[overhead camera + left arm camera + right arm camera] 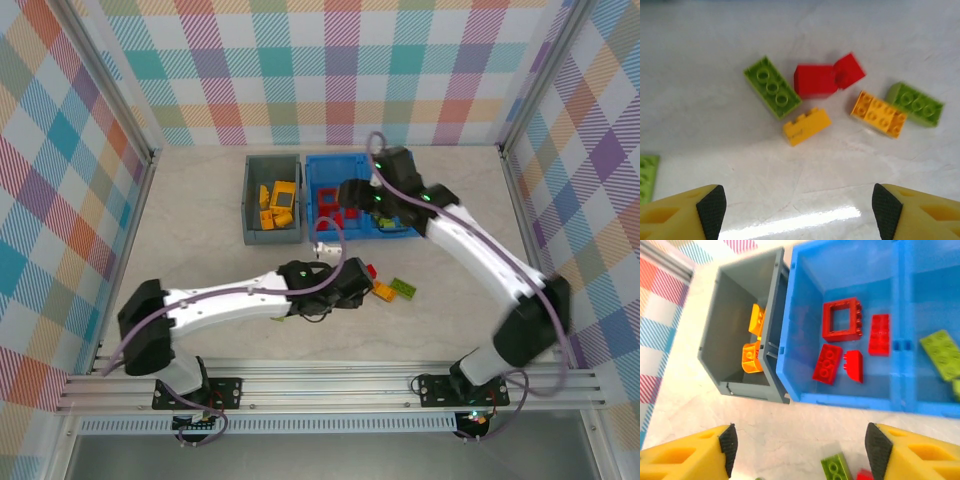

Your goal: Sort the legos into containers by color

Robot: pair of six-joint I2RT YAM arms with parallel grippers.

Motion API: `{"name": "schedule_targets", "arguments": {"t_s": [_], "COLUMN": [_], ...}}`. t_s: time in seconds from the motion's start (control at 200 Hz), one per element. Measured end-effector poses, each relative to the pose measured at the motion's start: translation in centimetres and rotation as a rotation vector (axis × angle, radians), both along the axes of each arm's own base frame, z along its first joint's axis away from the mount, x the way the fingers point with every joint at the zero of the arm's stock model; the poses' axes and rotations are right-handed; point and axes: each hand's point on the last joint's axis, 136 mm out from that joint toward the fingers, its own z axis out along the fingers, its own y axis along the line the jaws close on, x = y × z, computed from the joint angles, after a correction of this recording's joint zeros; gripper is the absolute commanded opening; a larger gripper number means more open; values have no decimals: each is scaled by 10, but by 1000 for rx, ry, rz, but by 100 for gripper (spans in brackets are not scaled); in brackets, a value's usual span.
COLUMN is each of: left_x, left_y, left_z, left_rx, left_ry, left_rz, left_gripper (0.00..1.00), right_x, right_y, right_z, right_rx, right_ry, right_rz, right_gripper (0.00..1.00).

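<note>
You have the left end effector (pixel 797 212) poised above the loose legos (pixel 879 114) on the bench (pixel 715 40), fingers apart and empty. The right end effector (pixel 799 450) stands over the containers, fingers also apart, holding nothing. For the pick in hand, I judge the small yellow brick (pixel 806 126) the likely target. It lies just beside the long green brick (pixel 772 94) and the red pair (pixel 815 80), so turn the fingers to close across its free sides and descend squarely, lest you nudge a neighbour. Count on the bench, left wrist view: three green, two red, two yellow-orange. In the blue bin (pixel 795 340), left compartment: four red, one a square frame (pixel 842 320); right compartment: two green, one cut by the edge. The grey bin (pixel 735 295) shows four yellow.
</note>
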Motion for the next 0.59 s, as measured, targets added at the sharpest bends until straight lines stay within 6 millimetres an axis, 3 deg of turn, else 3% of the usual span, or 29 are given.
{"name": "schedule_targets", "arguments": {"t_s": [0.05, 0.14, 0.325, 0.475, 0.595], "left_x": [-2, -1, 10, 16, 26], "left_y": [-5, -16, -28, -22, -21], "left_z": [-20, -50, -81, -88, -98], "left_rx": [27, 83, 124, 115, 100], "left_ry": [52, 136, 199, 226, 242], "left_rz": [19, 58, 130, 186, 224], "left_gripper": [80, 81, 82, 82, 82], "right_x": [-25, -68, -146, -184, -196], "right_y": [-18, -48, -87, -101, -103], "right_z": [11, 8, -4, 10, 9], "right_rx": [5, -1, 24, 81, 93], "right_ry": [-32, -49, -56, -99, -83], "right_rz": [-9, -13, 40, 77, 102], "right_gripper": [75, 78, 80, 79, 79]}}
